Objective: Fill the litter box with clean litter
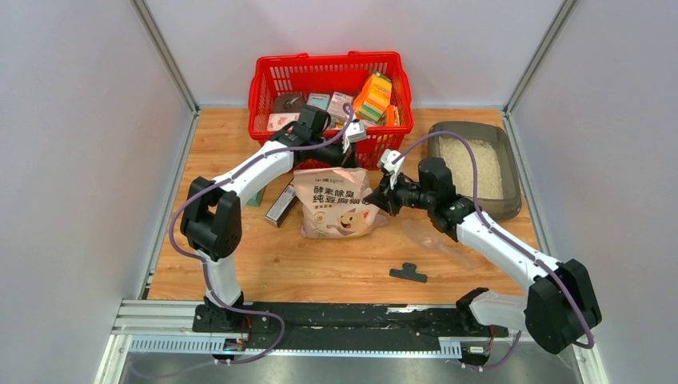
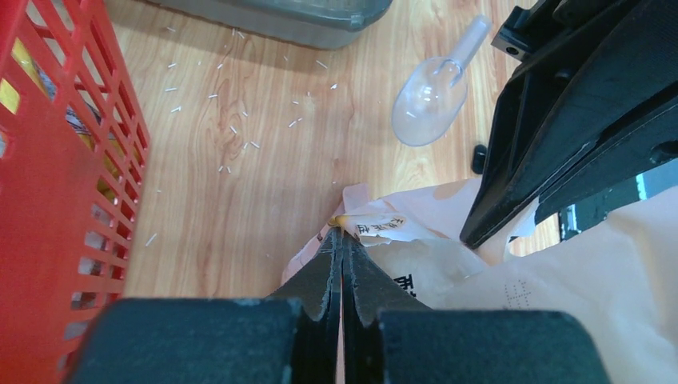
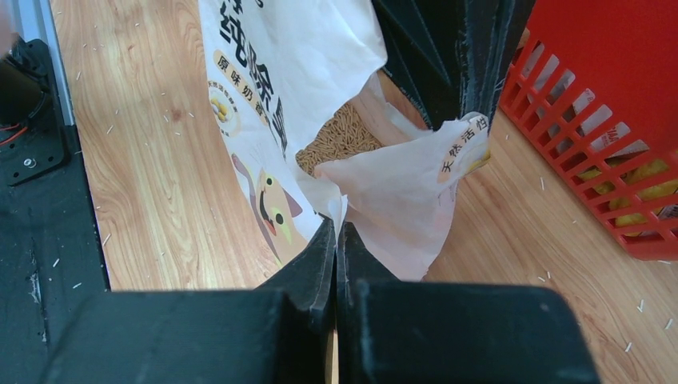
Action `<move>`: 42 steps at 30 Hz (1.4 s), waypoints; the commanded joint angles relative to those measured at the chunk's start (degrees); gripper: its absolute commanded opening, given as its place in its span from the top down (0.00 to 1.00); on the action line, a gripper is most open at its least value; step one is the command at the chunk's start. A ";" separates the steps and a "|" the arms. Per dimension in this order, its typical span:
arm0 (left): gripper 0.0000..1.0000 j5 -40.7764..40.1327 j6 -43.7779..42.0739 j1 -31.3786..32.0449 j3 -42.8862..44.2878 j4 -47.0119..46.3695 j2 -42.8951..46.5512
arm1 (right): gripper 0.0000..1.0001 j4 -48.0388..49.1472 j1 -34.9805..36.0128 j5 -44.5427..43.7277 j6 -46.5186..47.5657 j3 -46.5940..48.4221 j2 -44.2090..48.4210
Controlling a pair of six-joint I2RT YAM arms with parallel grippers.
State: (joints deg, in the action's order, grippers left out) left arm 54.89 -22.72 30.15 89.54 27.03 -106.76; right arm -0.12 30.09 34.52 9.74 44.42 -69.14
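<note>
Bright, even overhead light; soft shadows; sharp.

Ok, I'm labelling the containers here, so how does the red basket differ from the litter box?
The basket is bright red with mesh walls; the litter box is grey-brown with solid walls. The basket stands taller and bigger; the litter box is shallow and smaller. The basket holds assorted packages; the litter box holds pale litter. Both are open-topped, roughly rectangular, at the table's far side.

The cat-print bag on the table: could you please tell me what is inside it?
The bag gapes open: tan litter pellets show; its walls hide how full it is.
</note>
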 commanded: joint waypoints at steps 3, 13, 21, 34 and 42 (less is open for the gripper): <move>0.99 -1.71 13.92 1.84 -5.07 -16.38 5.59 | 1.00 3.90 -1.08 0.55 -0.60 3.65 -0.20; 0.99 -7.35 20.35 1.84 -9.90 -24.04 9.55 | 0.99 1.79 -1.87 0.28 -1.12 4.97 -0.03; 0.99 -5.85 20.87 1.84 -11.75 -21.84 9.55 | 0.98 1.88 -2.49 0.37 -1.04 5.41 -1.25; 0.99 -1.11 28.34 3.42 -12.54 -24.74 7.36 | 0.96 1.88 -3.89 1.34 0.81 6.73 -3.72; 1.00 -1.28 28.61 3.51 -12.99 -24.83 7.36 | 0.91 -3.12 -6.27 2.83 5.37 8.84 -4.33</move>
State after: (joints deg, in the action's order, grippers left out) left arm 51.42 4.67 33.12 76.75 3.60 -99.46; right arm -3.25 25.32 37.87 10.48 49.69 -73.91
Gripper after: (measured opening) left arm 0.006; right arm 0.076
